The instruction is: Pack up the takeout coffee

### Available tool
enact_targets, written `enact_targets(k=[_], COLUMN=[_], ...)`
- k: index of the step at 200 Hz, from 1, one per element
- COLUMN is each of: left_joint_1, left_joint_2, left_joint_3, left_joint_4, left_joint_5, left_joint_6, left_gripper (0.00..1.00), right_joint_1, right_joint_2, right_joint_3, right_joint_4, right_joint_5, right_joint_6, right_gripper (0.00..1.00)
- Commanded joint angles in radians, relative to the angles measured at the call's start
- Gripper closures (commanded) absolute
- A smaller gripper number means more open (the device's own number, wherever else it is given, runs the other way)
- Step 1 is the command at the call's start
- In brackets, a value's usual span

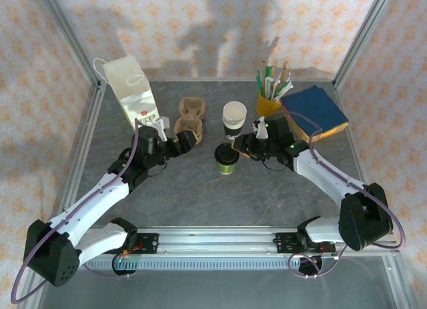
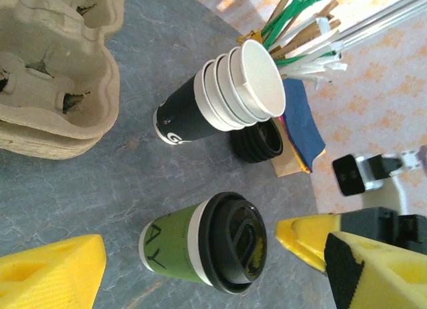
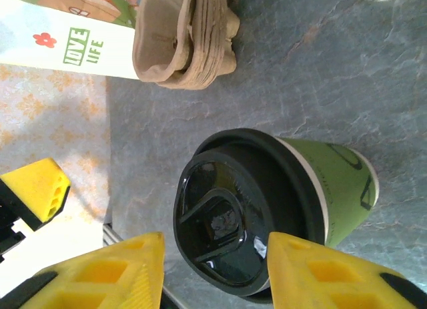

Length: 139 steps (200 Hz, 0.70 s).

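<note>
**Standing Upright on Grey Stone: Takeout Coffee at Mid-Table**

Top view: a mottled grey table (image 1: pixel 200 195) is backed by patterned wallpaper (image 1: pixel 200 29). The takeout coffee (image 1: pixel 227 159) stands lidded at its centre. The right gripper (image 1: pixel 239 147) is just beside it, and the left gripper (image 1: pixel 179 143) is near the pulp carrier (image 1: pixel 189 125).

Left wrist: the yellow fingers (image 2: pixel 53 269) are spread wide, with the cup beyond them.

Right wrist: the fingers (image 3: pixel 127 269) are partly parted and point towards the black lid (image 3: pixel 233 222). Contact cannot be told.

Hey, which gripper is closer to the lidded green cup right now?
Right. The right gripper hovers at the cup, jaws pointing towards its lid; the left gripper is farther off, by the carriers.
</note>
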Motion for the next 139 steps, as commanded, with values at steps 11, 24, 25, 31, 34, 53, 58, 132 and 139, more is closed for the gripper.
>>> enact_targets(k=[11, 24, 25, 31, 34, 53, 58, 132, 139], left_joint_1=[-0.039, -0.062, -0.064, -0.071, -0.073, -0.081, -0.082, -0.091, -0.091], left_joint_2=[0.123, 0.186, 0.190, 0.215, 0.231, 0.312, 0.328, 0.458, 0.466], left_joint_3=[0.043, 0.068, 0.069, 0.080, 0.082, 0.110, 0.118, 0.161, 0.164], left_joint_4=[0.019, 0.020, 0.022, 0.029, 0.035, 0.060, 0.065, 0.138, 0.140], left_joint_5=[0.066, 0.066, 0.067, 0.080, 0.087, 0.136, 0.147, 0.215, 0.214], left_joint_6=[0.113, 0.141, 0.144, 0.154, 0.158, 0.179, 0.181, 0.181, 0.181], left_gripper=[0.10, 0.08, 0.08, 0.07, 0.07, 0.05, 0.06, 0.10, 0.11], right_joint_1=[0.004, 0.001, 0.001, 0.000, -0.001, -0.005, -0.005, -0.007, -0.007], right_joint_2=[-0.053, -0.060, -0.060, -0.061, -0.061, -0.060, -0.058, -0.001, 0.005], right_joint_3=[0.017, 0.000, -0.001, -0.011, -0.017, -0.043, -0.048, -0.067, -0.067], right_joint_4=[-0.077, -0.076, -0.075, -0.068, -0.063, -0.034, -0.029, 0.026, 0.030], right_joint_5=[0.102, 0.111, 0.111, 0.103, 0.099, 0.080, 0.081, 0.051, 0.049], right_joint_6=[-0.067, -0.070, -0.071, -0.071, -0.071, -0.073, -0.074, -0.093, -0.094], right_gripper=[0.44, 0.42, 0.42, 0.42, 0.42, 0.42, 0.42, 0.43, 0.44])
